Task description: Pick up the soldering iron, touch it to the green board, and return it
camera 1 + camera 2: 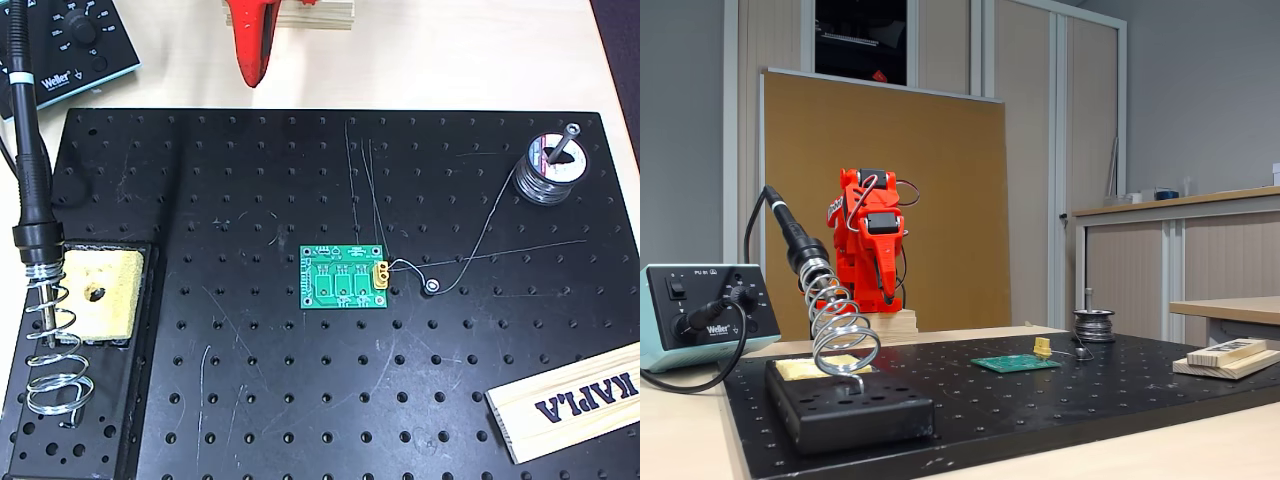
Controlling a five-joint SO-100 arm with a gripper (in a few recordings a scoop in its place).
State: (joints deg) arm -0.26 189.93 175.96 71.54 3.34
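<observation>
The soldering iron [28, 150] rests in its silver spring holder [55, 350] at the left edge of the black perforated plate [300, 400], handle up and tip down inside the coil. In the fixed view the soldering iron [790, 232] leans left out of the holder [840, 325]. The green board [343, 278] lies flat at the plate's middle, gold connector on its right edge; the fixed view shows the green board [1015, 363] too. My red gripper [252, 70] is folded back beyond the plate's far edge, jaws together and holding nothing. In the fixed view my gripper [883, 295] points down.
A yellow sponge [95, 290] sits in the holder's black base. The blue solder station [70, 40] stands at the far left. A solder spool [548, 168] at the far right feeds thin wire toward the board. A wooden plank [570, 400] lies at the near right.
</observation>
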